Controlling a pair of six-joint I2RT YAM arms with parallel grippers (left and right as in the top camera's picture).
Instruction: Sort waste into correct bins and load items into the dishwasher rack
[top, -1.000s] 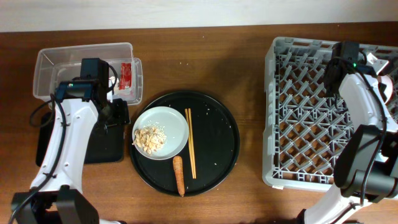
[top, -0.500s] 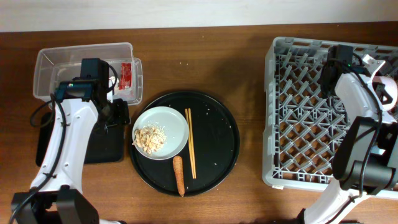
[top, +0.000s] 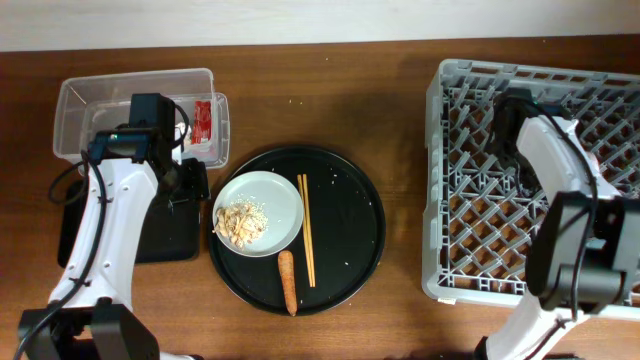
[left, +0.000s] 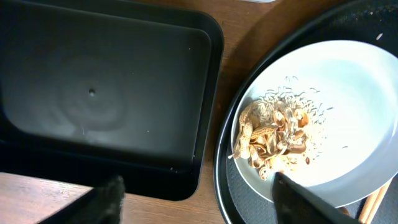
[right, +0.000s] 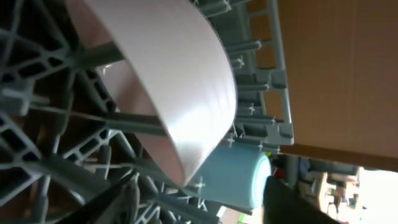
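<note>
My left gripper (left: 199, 200) is open, hovering over the gap between the shallow black tray (left: 106, 93) and the pale plate (left: 348, 112) of beige food scraps (left: 273, 134). Overhead, that plate (top: 272, 200), the chopsticks (top: 305, 240) and the carrot (top: 288, 282) lie on the round black tray (top: 350, 225). A red wrapper (top: 203, 122) sits in the clear tub (top: 100, 100). My right gripper (right: 199, 205) is open inside the grey rack (top: 470, 200). The white bowl (right: 168, 81) leans on the pegs just ahead of it. A blue cup (right: 239, 180) lies beside the bowl.
The left arm (top: 110, 210) stretches over the shallow black tray (top: 170, 235), and the right arm (top: 560, 190) lies across the rack. Bare wooden tabletop (top: 400, 110) separates the round tray from the rack.
My right gripper has opened and let go of the bowl, and its arm has swung left across the rack. The left arm has stayed put.
</note>
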